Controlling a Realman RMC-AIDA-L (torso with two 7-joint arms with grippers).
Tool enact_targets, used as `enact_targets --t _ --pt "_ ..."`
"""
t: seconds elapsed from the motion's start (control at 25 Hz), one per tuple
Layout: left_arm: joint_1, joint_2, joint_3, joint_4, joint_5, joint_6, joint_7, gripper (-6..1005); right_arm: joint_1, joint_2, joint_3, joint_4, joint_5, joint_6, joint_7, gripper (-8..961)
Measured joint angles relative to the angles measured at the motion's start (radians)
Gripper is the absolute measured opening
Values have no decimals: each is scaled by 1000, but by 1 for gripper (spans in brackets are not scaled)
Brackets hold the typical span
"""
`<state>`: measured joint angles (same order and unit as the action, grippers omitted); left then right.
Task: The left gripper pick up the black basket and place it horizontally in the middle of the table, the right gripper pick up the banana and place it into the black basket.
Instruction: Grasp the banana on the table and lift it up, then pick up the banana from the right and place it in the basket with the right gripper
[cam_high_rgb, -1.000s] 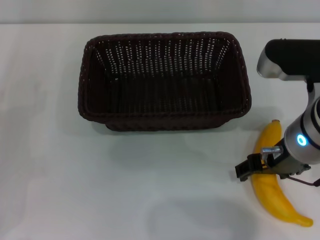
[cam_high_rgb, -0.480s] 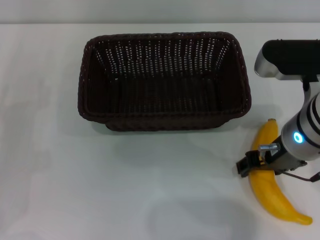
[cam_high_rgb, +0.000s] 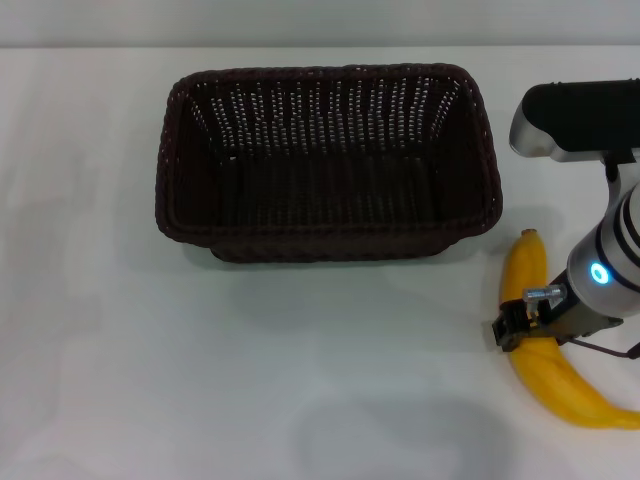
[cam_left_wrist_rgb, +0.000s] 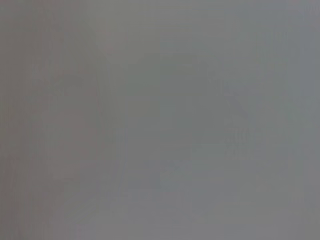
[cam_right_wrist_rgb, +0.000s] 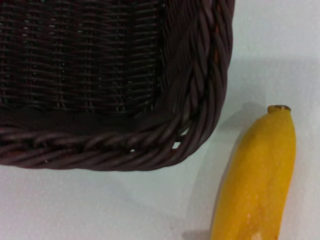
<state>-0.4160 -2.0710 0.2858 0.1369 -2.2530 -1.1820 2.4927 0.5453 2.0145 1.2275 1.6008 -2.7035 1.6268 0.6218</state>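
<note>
Banana (cam_high_rgb: 555, 355) now shifted rightward, stem tip toward black basket (cam_high_rgb: 325, 160).

Rounded corner of black basket (cam_right_wrist_rgb: 200, 75), braided rim and woven wall visible. Banana (cam_right_wrist_rgb: 260, 175) lies on white table (cam_right_wrist_rgb: 270, 45) near that corner, apart from it, tip dark.

Your right gripper (cam_high_rgb: 528, 335) sat at the lower right of the head view, its small black fingers still closing across the middle of the banana (cam_high_rgb: 545, 355). The silver-and-black wrist rose from it toward the right edge of the frame, its blue ring light glowing, and a black-and-silver arm segment lay across the upper right. Your left arm appeared nowhere in view.
</note>
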Motion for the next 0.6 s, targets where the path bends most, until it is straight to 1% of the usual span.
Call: enact_targets --t 0.2,0.36,0.52,0.6 --pt "-1 0 -1 0 -1 1 0 766 -3 0 -5 11 -31 19 -15 544" --pt "-1 0 -1 0 -2 0 0 766 -16 -1 0 70 -76 57 -26 498" --pt "-1 0 -1 0 -2 -7 0 767 -48 -4 50 163 -176 133 -56 490" --pt "-1 0 -1 0 -2 -6 0 767 -58 -4 82 201 -218 139 -88 490"
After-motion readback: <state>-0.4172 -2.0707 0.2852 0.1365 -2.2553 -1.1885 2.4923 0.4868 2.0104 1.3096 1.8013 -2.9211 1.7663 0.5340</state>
